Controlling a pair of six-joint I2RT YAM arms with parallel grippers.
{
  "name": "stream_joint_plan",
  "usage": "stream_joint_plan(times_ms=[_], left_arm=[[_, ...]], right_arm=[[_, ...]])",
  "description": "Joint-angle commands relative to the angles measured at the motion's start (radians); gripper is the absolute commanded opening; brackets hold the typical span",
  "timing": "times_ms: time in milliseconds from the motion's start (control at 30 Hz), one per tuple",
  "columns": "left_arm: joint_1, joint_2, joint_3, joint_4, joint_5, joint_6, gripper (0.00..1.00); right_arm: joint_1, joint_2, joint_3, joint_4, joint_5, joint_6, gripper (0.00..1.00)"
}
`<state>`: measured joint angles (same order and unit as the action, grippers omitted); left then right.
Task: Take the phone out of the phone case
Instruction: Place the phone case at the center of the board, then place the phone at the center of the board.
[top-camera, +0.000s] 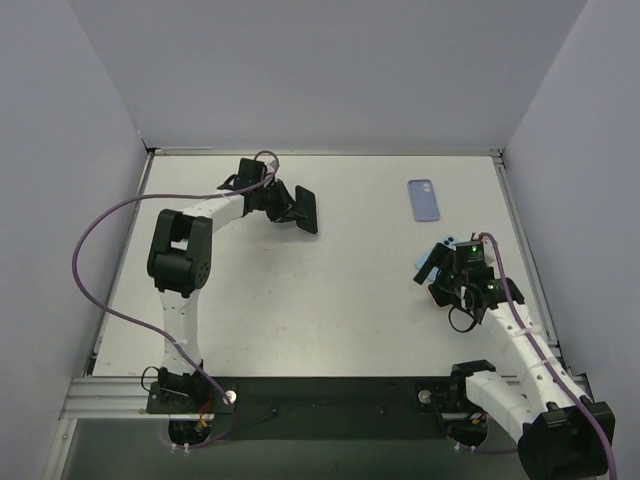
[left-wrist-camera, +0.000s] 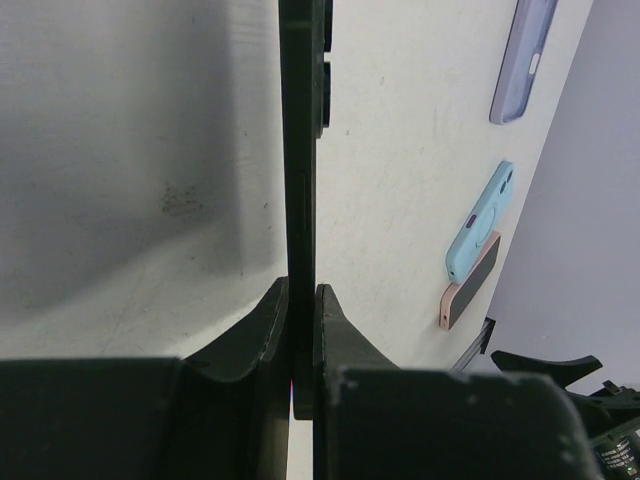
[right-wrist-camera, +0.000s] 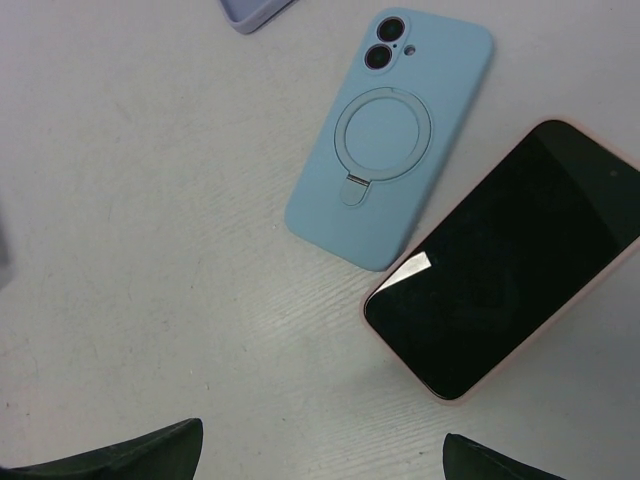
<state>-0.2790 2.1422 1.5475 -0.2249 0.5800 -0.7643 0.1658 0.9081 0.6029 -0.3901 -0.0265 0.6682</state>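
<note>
The left hand (left-wrist-camera: 302, 300) is clamped tight on a thin black phone (left-wrist-camera: 300, 150), edge up, toward the back of the table. The right hand (right-wrist-camera: 320, 458) has its fingers wide apart over a blue case (right-wrist-camera: 390, 140) and a pink phone (right-wrist-camera: 510, 260), which lie side by side on the right.

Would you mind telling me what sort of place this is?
Probably a lab robot cell: plain walls box in a white table, with a left arm and right arm bolted to a metal rail at its near edge.

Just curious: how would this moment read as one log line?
left gripper: shut on black slab | right gripper: open, near blue case
</note>
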Motion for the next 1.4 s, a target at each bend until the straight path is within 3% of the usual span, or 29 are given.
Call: stream_joint_plan(times_ms=[0, 333, 767, 967, 1000, 1033, 1100, 1133, 1233, 1367], left_arm=[[0.006, 0.024, 0.083, 0.064, 0.038, 0.011, 0.0], [0.041, 0.116, 0.272, -0.04, 0.026, 0.045, 0.0], [0.363, -0.002, 0.013, 0.088, 0.092, 0.003, 0.0], [0.373, -0.008, -0.078, 0.15, 0.09, -0.012, 0.0], [0.374, -0.002, -0.075, 0.121, 0.083, -0.003, 0.13], [0.377, 0.001, -0.058, 0.098, 0.067, 0.006, 0.21], [0.376, -0.013, -0.043, 0.032, 0.035, 0.035, 0.61], [0.37, -0.027, -0.04, 0.021, -0.001, 0.042, 0.71], [0.331, -0.096, -0.02, -0.066, -0.119, 0.089, 0.87], [0.298, -0.182, 0.005, -0.223, -0.267, 0.141, 0.91]], right_arm=[[0.02, 0.002, 0.027, -0.052, 0.033, -0.036, 0.96], [0.051, -0.001, 0.066, -0.101, 0.071, -0.05, 0.96], [-0.02, 0.021, 0.11, -0.159, 0.1, -0.074, 0.96], [-0.103, 0.046, 0.109, -0.153, 0.051, -0.096, 0.96], [-0.112, 0.049, 0.107, -0.153, 0.048, -0.104, 0.97], [-0.124, 0.048, 0.106, -0.153, 0.04, -0.105, 0.97], [-0.158, 0.052, 0.1, -0.153, 0.033, -0.117, 0.96], [-0.164, 0.06, 0.098, -0.154, 0.037, -0.119, 0.96], [-0.247, 0.101, 0.098, -0.156, 0.033, -0.125, 0.97], [-0.31, 0.182, 0.116, -0.15, 0.048, -0.081, 0.98]])
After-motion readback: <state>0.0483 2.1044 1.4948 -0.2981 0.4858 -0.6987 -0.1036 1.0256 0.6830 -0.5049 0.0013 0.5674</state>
